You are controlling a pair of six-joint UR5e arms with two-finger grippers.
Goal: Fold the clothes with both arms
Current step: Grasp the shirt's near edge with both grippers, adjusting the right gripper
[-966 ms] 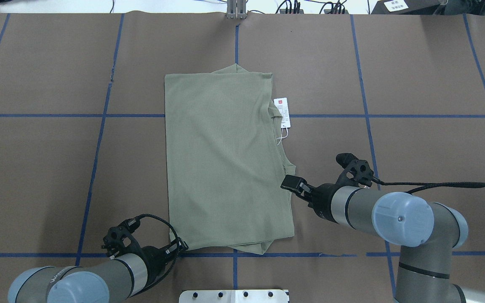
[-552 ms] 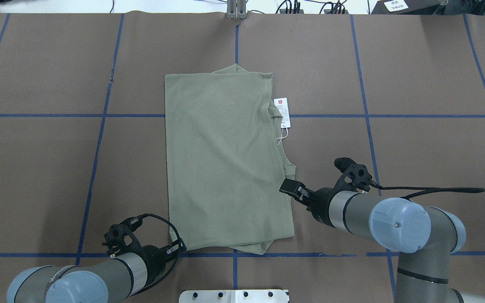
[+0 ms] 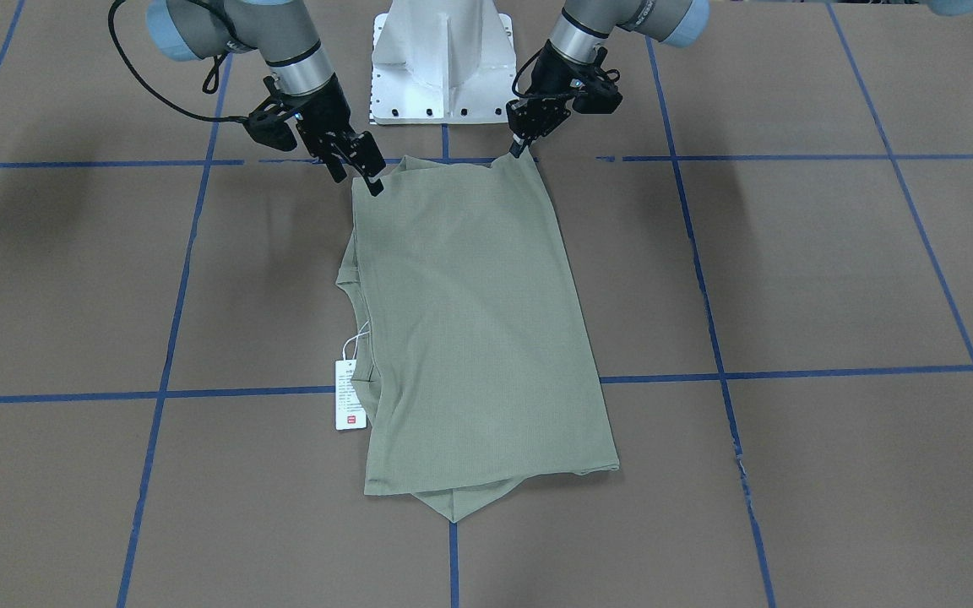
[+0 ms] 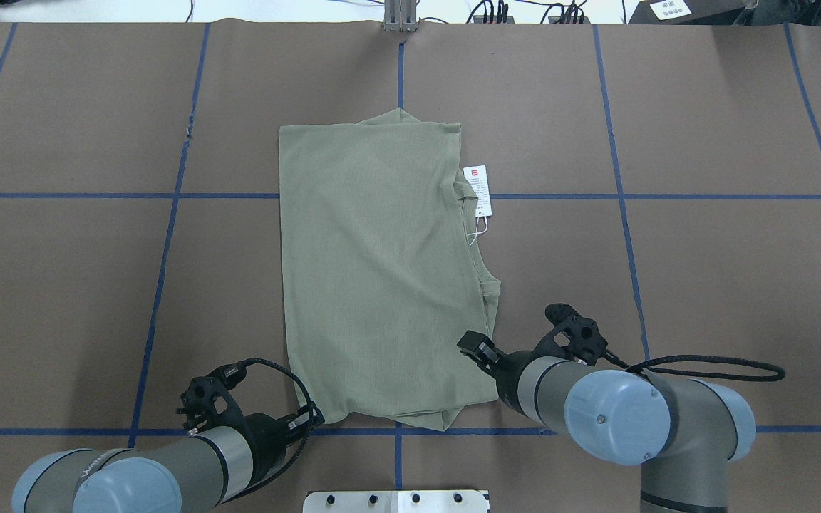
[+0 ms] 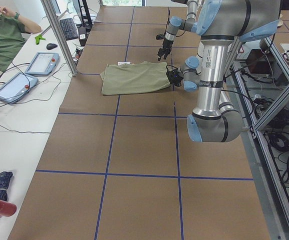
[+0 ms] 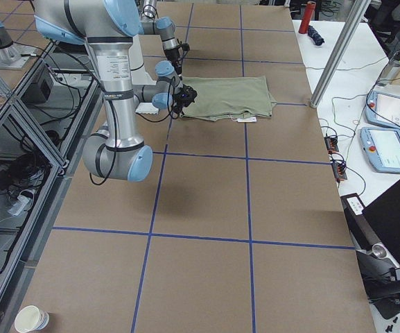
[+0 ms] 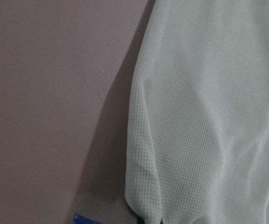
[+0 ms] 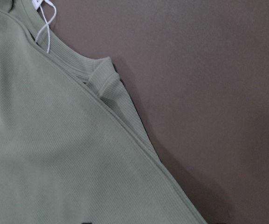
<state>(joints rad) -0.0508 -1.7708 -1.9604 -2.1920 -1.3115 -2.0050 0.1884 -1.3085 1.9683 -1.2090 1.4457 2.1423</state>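
The clothes are one sage-green shirt [image 4: 382, 271] lying flat as a long folded rectangle mid-table [image 3: 470, 321], with its white hang tag [image 4: 479, 189] off the right edge. My left gripper [image 4: 311, 415] sits at the near left corner, its tips pinched together on the cloth [image 3: 518, 150]. In the left wrist view the fabric [image 7: 209, 116] fills only the right half of the frame. My right gripper [image 4: 469, 345] hovers open over the shirt's right edge close to the near right corner [image 3: 360, 176]. The right wrist view shows the ribbed collar [image 8: 104, 81] and the tag string [image 8: 48, 28].
The white pedestal base [image 3: 444, 59] stands just in front of the shirt's near edge. Blue tape lines [image 4: 168, 196] grid the brown table. A person [image 5: 4, 35] sits at a side bench with teach pendants [image 5: 41, 62]. A paper cup [image 6: 32, 319] stands at the edge of the table.
My right gripper has slid back toward the robot along the shirt's right edge, closer to the near right corner. The left gripper has barely shifted. The shirt lies as before.
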